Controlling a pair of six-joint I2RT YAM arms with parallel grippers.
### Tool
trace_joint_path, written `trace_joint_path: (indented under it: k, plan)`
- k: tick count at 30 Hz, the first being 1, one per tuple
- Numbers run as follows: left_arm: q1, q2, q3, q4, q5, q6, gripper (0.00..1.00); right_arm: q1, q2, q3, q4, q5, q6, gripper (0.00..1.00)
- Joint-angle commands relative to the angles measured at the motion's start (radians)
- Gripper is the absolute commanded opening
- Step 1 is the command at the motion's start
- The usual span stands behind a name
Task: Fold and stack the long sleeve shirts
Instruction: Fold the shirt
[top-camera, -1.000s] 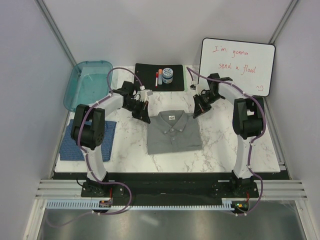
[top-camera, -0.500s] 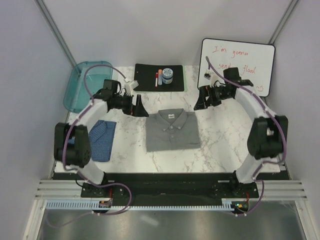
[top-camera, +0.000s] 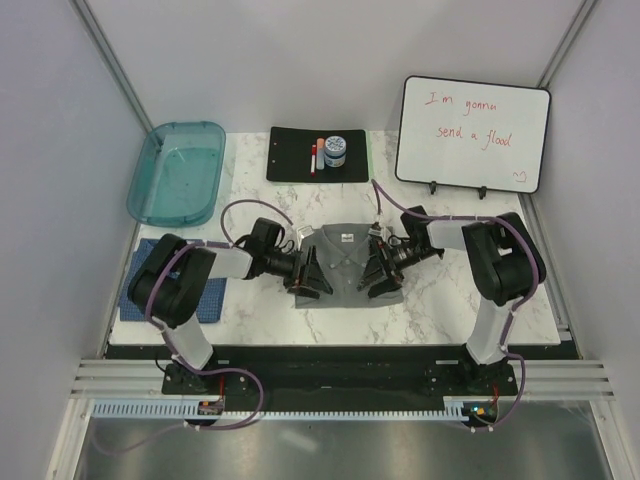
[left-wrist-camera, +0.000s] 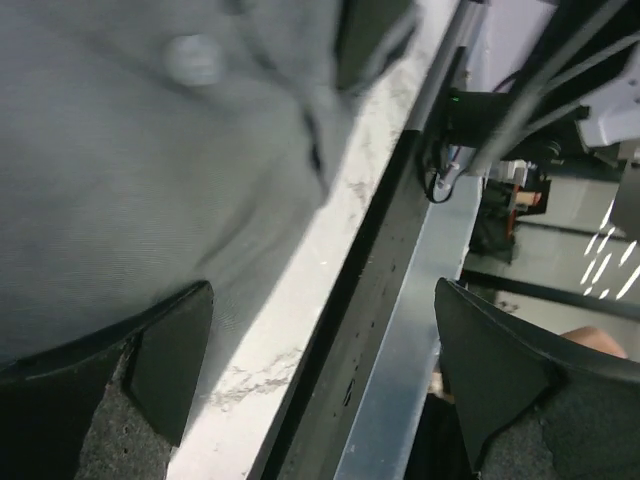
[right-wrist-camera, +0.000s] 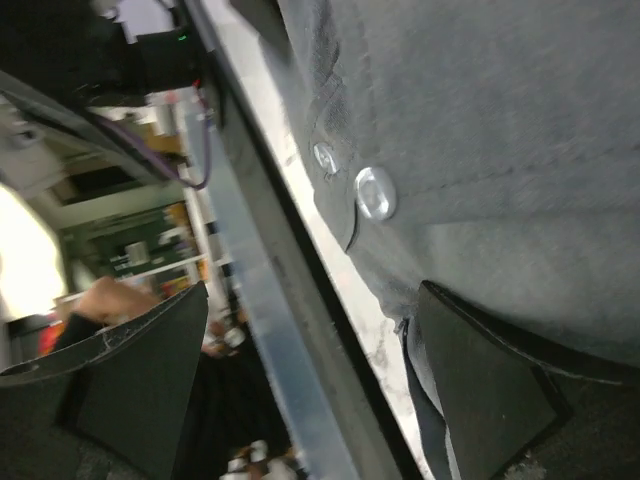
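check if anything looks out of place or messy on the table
Nothing looks spilled or damaged. The blue shirt lies alone at the left edge of the table, not yet stacked with the folded grey shirt in the middle.

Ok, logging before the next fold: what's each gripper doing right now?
Left gripper: open, holding nothing.
Right gripper: open, holding nothing.

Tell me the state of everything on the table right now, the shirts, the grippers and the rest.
Grey shirt, folded, flat, buttoned, collar at the far side.
Blue shirt, flat at the near left edge, partly hidden, not stacked.
Left gripper, jaws open at the grey shirt's left edge.
Right gripper, jaws open at its right edge.
Teal tray, empty.
Whiteboard, upright, written on.
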Motion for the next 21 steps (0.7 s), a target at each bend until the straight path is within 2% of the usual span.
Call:
trace_joint_path:
  k: [1,4,7,9,11,13,15,16,17,18,19,20,21]
  plan:
    - [0.050,0.119,-0.024,0.108,-0.065,-0.097,0.98,-0.067,0.108,0.020,-0.094,0.017,-0.155,0.93]
    - [0.097,0.139,-0.021,0.062,-0.060,-0.079,0.98,-0.146,0.202,0.075,-0.170,0.102,-0.230,0.91]
    - [0.107,0.064,-0.018,-0.005,-0.014,-0.023,0.98,-0.175,0.204,0.155,-0.307,0.133,-0.341,0.89]
    - [0.108,-0.078,-0.015,-0.059,-0.003,0.047,0.99,-0.164,0.166,0.206,-0.403,0.104,-0.380,0.87]
    - [0.130,-0.240,-0.002,-0.187,-0.022,0.137,0.99,-0.154,0.075,0.224,-0.446,0.058,-0.400,0.85]
    - [0.165,-0.336,0.038,-0.272,-0.083,0.187,0.99,-0.134,-0.035,0.212,-0.447,-0.040,-0.387,0.82]
    - [0.234,-0.456,0.091,-0.407,-0.179,0.227,0.99,-0.091,-0.107,0.184,-0.354,-0.040,-0.332,0.77]
    - [0.257,-0.491,0.107,-0.450,-0.227,0.225,0.99,-0.071,-0.179,0.175,-0.301,0.031,-0.225,0.75]
    - [0.301,-0.522,0.123,-0.491,-0.309,0.189,0.99,-0.049,-0.216,0.151,-0.173,0.082,-0.184,0.74]
    - [0.323,-0.563,0.131,-0.513,-0.339,0.169,0.99,-0.004,-0.252,0.141,-0.114,0.131,-0.143,0.72]
    - [0.343,-0.571,0.136,-0.528,-0.356,0.158,0.99,0.027,-0.305,0.135,-0.058,0.271,-0.106,0.67]
    - [0.373,-0.574,0.140,-0.566,-0.379,0.130,0.99,0.061,-0.324,0.135,0.024,0.340,-0.069,0.64]
    - [0.387,-0.553,0.145,-0.590,-0.382,0.110,0.99,0.139,-0.332,0.143,0.048,0.409,-0.069,0.60]
